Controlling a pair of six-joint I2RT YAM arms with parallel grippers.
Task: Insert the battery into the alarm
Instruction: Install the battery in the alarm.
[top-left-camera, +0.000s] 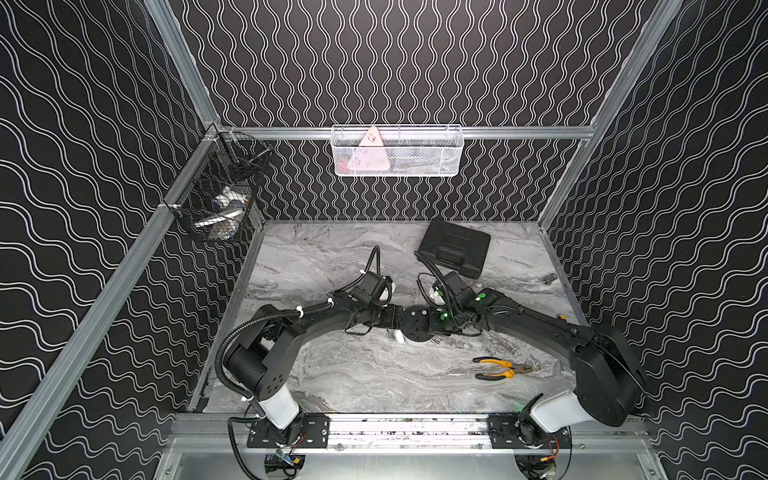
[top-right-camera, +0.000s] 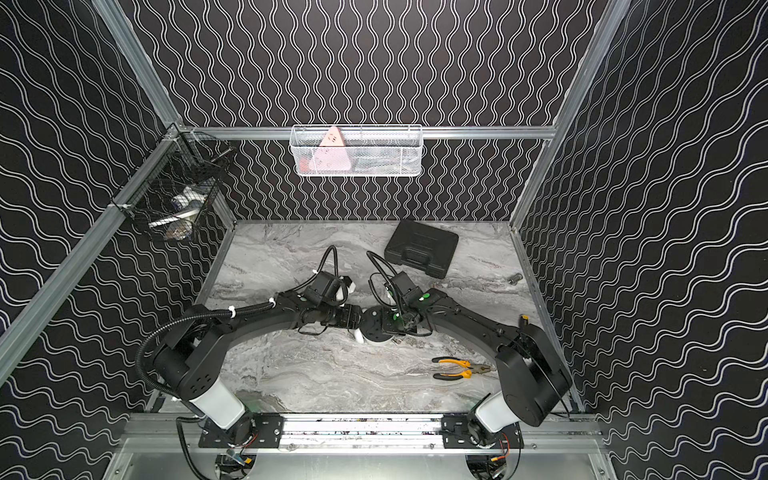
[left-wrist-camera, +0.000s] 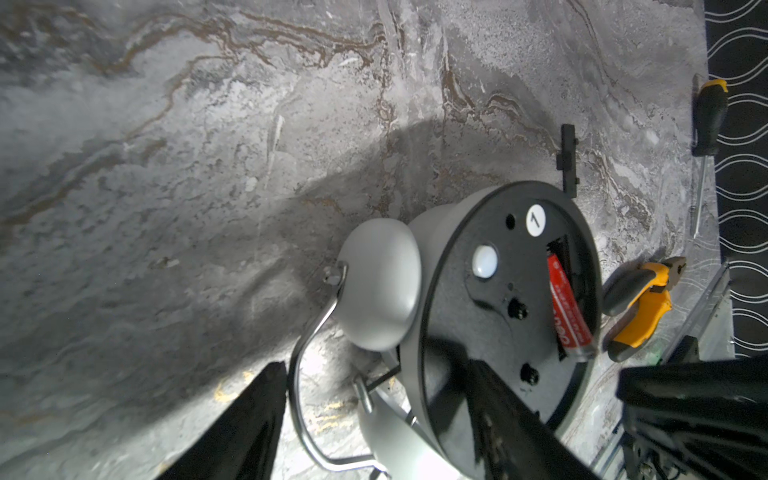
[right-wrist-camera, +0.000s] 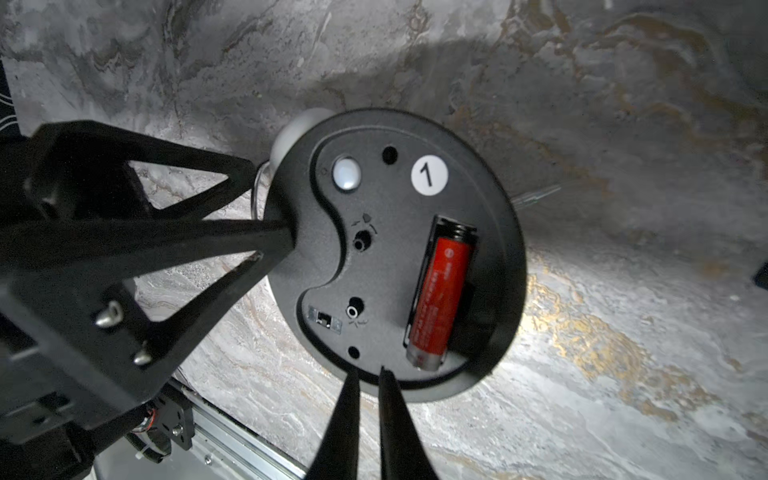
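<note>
Battery (right-wrist-camera: 440, 299) likely light, stiff, slick; half-seated in alarm (right-wrist-camera: 374, 257). Press raised silvery end down. Left gripper (left-wrist-camera: 365, 361) clamps alarm; right gripper (right-wrist-camera: 369, 372) nearly closed, empty.

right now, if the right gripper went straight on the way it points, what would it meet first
Probably the black back of the clock, near its rim: the right gripper points there, just beside the silvery end of the battery. Depth is unclear.
</note>
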